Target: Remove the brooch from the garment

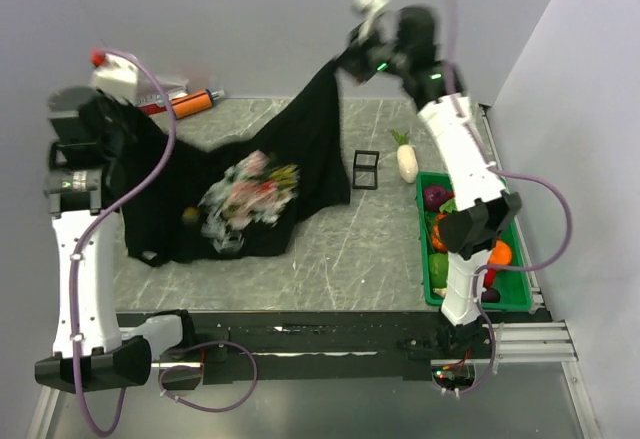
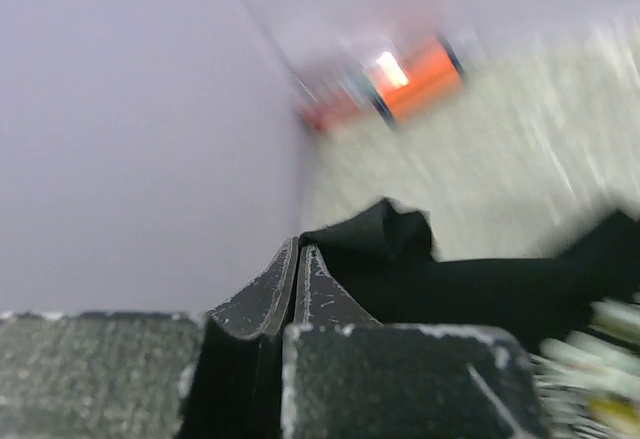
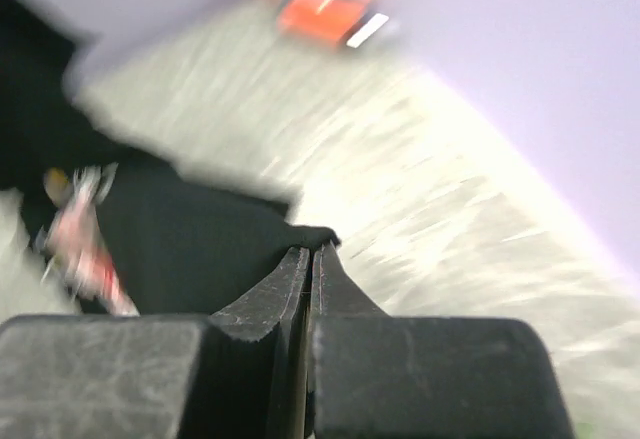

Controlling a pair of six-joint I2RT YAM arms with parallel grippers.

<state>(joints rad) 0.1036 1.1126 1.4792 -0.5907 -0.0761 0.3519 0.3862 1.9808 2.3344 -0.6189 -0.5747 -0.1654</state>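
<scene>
The garment [image 1: 300, 149], a black T-shirt with a pink rose print [image 1: 245, 199], hangs stretched between my two grippers above the table. My left gripper [image 2: 300, 250] is shut on one of its edges at the left [image 1: 122, 124]. At the back, raised high, my right gripper [image 3: 310, 252] is shut on another edge [image 1: 352, 61]. The brooch [image 1: 190, 215] is a tiny yellowish piece on the cloth just left of the print. It also shows as a blurred yellow spot in the right wrist view [image 3: 55, 184].
A small black cube-shaped box [image 1: 365, 170] and a white radish [image 1: 407, 160] lie right of the shirt. A green bin [image 1: 478, 305] of toy vegetables sits at the right edge. An orange tube [image 1: 195, 104] lies by the back wall.
</scene>
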